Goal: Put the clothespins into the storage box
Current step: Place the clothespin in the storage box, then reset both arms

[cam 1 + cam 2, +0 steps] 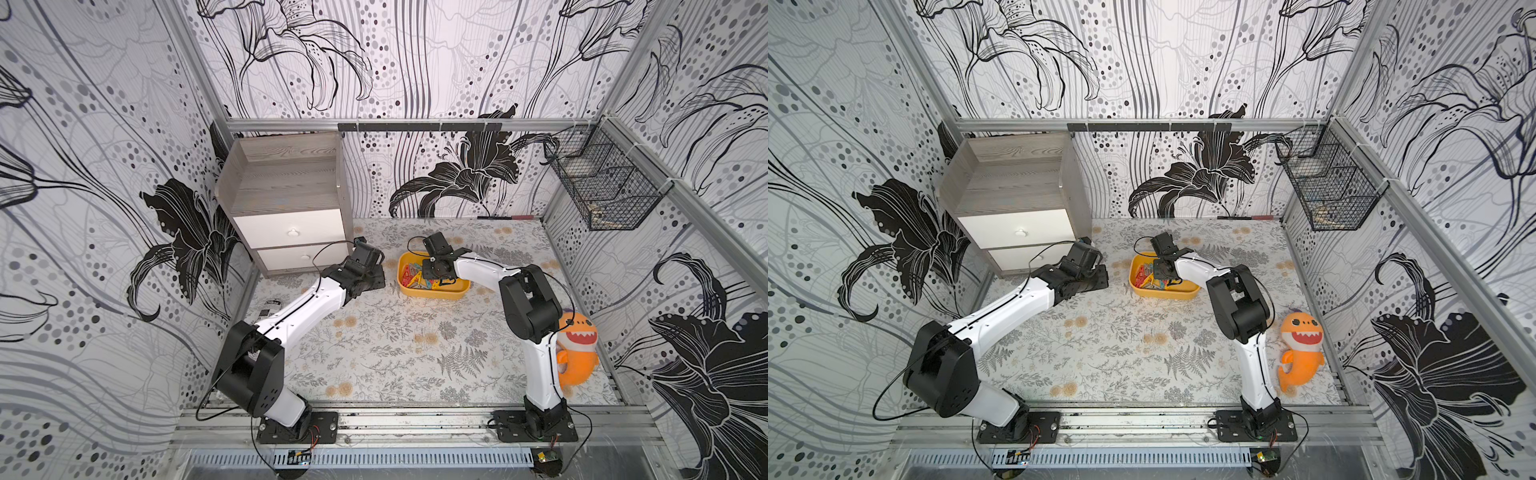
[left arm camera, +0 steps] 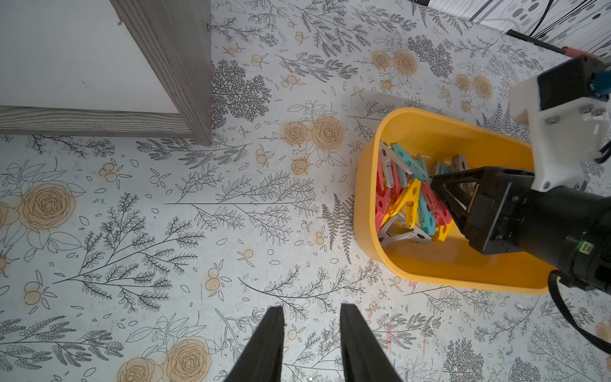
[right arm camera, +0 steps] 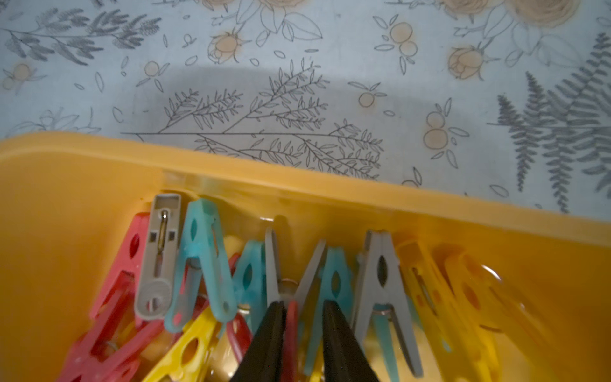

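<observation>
Left arm (image 1: 299, 309) stretches toward far centre, left pincer (image 2: 312, 309) angled down, jaws apart with nothing between. Right arm (image 1: 478, 266) folds at elbow, reaching far and left, right pincer (image 3: 304, 303) angled down, jaws slightly apart.

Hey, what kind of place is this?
Probably a robot test booth dressed as a home: wallpapered panels in an aluminium frame, left arm and right arm bolted to a rail, a small cabinet.

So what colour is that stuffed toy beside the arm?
The plush toy is orange, with a red mouth and white teeth; clearest in a top view.
</observation>
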Controlling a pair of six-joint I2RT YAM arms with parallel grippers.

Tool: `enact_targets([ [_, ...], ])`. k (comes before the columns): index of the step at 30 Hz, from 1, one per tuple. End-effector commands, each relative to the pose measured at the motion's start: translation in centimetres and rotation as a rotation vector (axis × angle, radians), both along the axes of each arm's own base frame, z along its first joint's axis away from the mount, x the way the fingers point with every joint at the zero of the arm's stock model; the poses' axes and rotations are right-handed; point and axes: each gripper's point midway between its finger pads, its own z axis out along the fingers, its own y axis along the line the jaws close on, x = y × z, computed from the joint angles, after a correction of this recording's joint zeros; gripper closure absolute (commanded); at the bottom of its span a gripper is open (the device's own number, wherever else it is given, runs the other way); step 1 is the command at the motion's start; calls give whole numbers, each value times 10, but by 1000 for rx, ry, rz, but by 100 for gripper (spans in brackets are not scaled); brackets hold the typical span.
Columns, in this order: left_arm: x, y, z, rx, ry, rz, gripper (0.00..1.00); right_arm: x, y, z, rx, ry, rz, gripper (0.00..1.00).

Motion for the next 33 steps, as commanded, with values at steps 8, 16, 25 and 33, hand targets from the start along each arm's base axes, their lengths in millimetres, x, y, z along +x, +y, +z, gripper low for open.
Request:
enact_targets([
  [8,8,-2,21,0,-45,8,66,-19,-20,124,39,-188,42,64],
  [16,8,2,26,-1,-77,14,64,-54,-88,112,41,-178,-37,44],
  [25,13,30,43,-49,-247,87,2,-80,-139,101,-126,-325,-112,1],
  [33,8,136,51,128,-406,425,2,-93,-205,114,-231,-589,-148,1],
])
